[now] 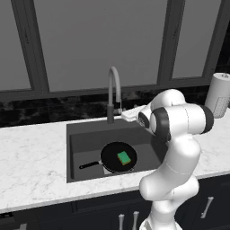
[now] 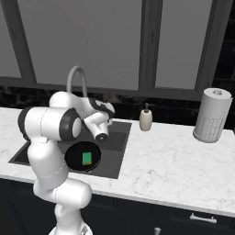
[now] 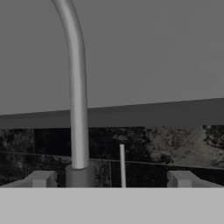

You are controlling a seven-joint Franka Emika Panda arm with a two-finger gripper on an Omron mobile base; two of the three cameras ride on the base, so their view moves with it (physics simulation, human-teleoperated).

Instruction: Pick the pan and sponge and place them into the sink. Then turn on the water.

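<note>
Ahead of open claw (image 3: 112, 179): faucet (image 3: 76, 100) | lever (image 3: 122, 166) between fingertips

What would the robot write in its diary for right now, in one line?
pan: in sink | sponge: on pan | gripper: open, at faucet | water: off

Flat, even rendered light, soft low-resolution edges, dim grey hand view, no glare

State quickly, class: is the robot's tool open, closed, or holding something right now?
Tool: open, holding nothing, facing the faucet.
</note>
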